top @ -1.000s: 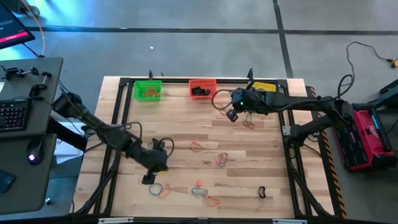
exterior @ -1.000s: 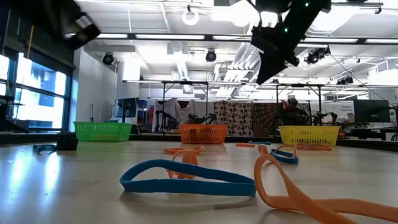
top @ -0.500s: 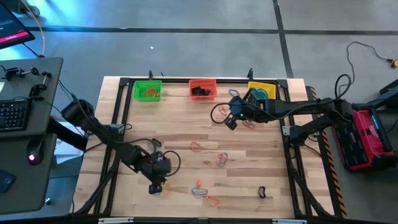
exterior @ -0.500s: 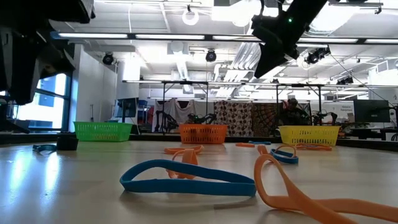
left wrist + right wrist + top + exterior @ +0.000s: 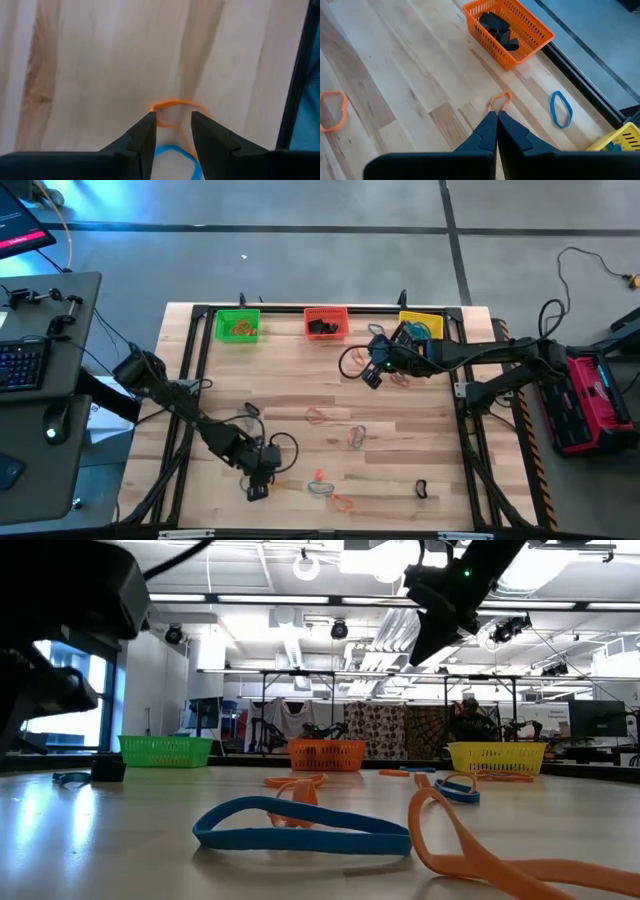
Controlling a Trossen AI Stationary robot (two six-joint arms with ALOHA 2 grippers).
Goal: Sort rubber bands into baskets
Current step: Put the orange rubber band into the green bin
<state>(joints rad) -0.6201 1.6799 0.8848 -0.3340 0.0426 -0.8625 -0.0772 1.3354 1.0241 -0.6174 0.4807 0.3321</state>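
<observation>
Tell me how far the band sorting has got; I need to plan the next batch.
Partly done. The green basket, orange basket and yellow basket each hold bands already. In hand: the left gripper, jaws open, over an orange band. Right gripper shut, empty. Left: several loose bands on the table.

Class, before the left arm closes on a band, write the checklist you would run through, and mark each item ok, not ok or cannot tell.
1. Left gripper open: ok.
2. Orange band and blue band lie by its fingers; only one between them: cannot tell.
3. Left gripper down at the table: cannot tell.
4. Right gripper shut, carrying nothing: ok.
5. Right arm far from the left, near the red-orange basket: ok.
6. Green basket and yellow basket unobstructed: ok.
</observation>
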